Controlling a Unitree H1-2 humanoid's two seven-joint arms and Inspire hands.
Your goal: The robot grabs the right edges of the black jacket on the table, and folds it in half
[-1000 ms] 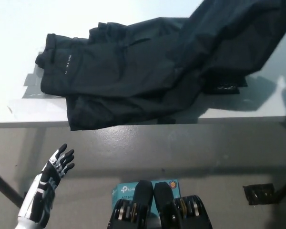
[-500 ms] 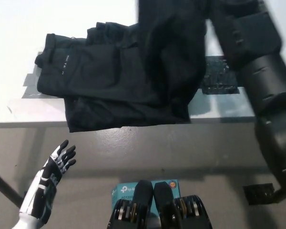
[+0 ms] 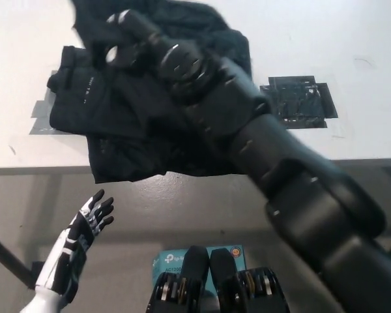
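We see a pale, white-grey surface (image 3: 352, 39) whose near edge runs straight across the middle of the view. On its left half, reaching to that near edge, lies the black jacket (image 3: 124, 124), bunched and creased, with one corner draped slightly over the edge. Grey tape strips (image 3: 42, 117) show on the surface at the jacket's left side, partly under it. Towards the right, well back from the near edge, we note a dark patch of black tape (image 3: 300, 101), flat on the surface and apart from the jacket.
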